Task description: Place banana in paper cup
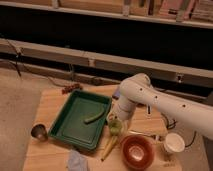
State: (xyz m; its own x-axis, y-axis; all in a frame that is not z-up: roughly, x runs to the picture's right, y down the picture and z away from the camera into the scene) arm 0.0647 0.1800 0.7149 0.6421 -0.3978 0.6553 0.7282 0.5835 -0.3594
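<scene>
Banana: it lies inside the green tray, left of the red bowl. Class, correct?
No. The camera view shows the banana on the table beside the green tray, not inside it; it is left of the red bowl. The gripper hangs by its far end.

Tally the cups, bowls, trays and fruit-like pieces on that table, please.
Cups: 3 (paper cup, light-green cup, metal cup)
Bowls: 1 (red bowl)
Trays: 1 (green tray)
Fruit pieces: 3 (banana, green piece, red bunch)
Total: 8
The gripper hangs over the light-green cup.
</scene>
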